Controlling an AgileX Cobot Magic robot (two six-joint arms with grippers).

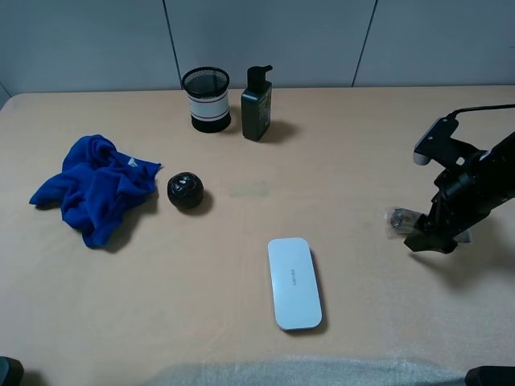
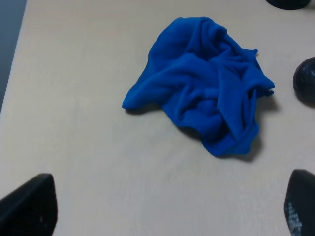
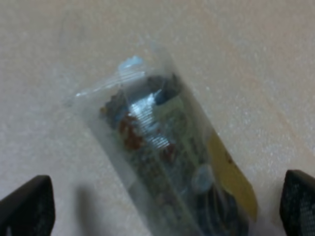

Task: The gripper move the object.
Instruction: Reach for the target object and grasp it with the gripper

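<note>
A: Where does the packet (image 3: 167, 157) lie?

B: Flat on the worktop (image 1: 362, 145), far over on the right side, well apart from everything else. It is clear crinkled plastic with dark brown and reddish bits inside and a yellow patch towards one end.

A: And the right hand (image 1: 425, 239)?

B: Directly over it, released. In the right wrist view its two black fingertips (image 3: 27, 206) stand wide apart, one on each side of the packet, with bare worktop showing between each of them and the plastic. From the high camera one end of the packet pokes out beside the hand, toward the middle of the worktop.

A: The left hand (image 2: 165, 211)?

B: Released too. Its fingertips are spread to the corners of its own view, with nothing between them. Ahead of it lies a crumpled blue cloth (image 2: 206, 93), and a black ball (image 2: 306, 81) just shows at the edge.

A: What else is there?

B: A flat white rounded case (image 1: 294, 281) near the front middle, well apart from the packet. The ball sits just beside the cloth on the left side. At the back stand a black mesh cup (image 1: 206, 98) with a white band and a dark bottle (image 1: 257, 103) — close together, both upright.
</note>
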